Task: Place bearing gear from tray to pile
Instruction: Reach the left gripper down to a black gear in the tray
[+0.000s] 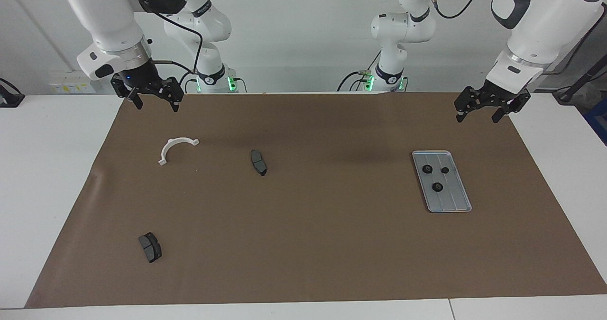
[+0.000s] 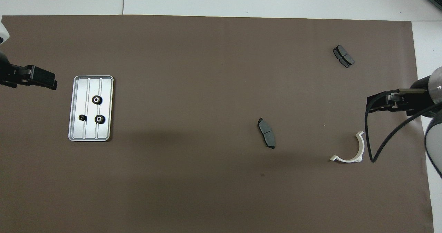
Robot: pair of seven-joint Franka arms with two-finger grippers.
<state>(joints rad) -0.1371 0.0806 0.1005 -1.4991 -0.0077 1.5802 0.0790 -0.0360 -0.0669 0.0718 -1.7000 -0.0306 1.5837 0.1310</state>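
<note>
The silver ridged tray lies on the brown mat toward the left arm's end; it also shows in the overhead view. Three small black bearing gears lie in it. The pile is scattered toward the right arm's end: a white half-ring bracket, a dark pad nearer the middle, and a second dark pad farther from the robots. My left gripper is open and empty, raised beside the tray. My right gripper is open and empty, raised near the bracket.
The brown mat covers most of the white table. A black cable hangs from the right arm beside the bracket.
</note>
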